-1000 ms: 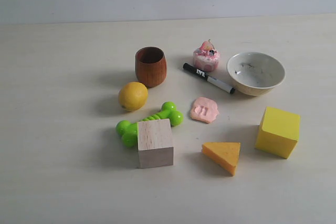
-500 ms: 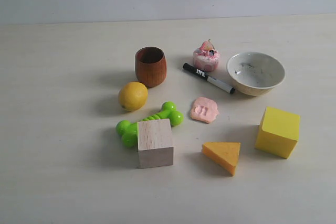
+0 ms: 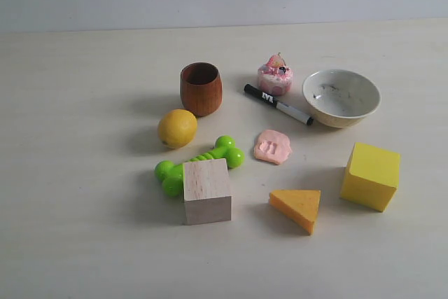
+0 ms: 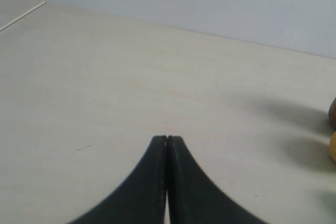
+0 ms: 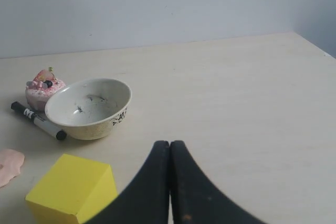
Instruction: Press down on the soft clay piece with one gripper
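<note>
I see the clay [image 3: 273, 146] right of the bone [image 3: 199, 164], left of the cube [image 3: 370, 176]. The marker [image 3: 278, 104] lies behind it, the wedge [image 3: 297, 208] in front.

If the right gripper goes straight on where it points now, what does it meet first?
Probably nothing: ahead of the right gripper its wrist view shows only bare table. The bowl and yellow cube sit off to one side of that line, though depth is unclear.

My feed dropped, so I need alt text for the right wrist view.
The right tool is shut, holds nothing and is well apart from the clay, which is cut off by the frame's edge. A yellow cube, bowl, marker and cupcake toy sit on the table.
</note>
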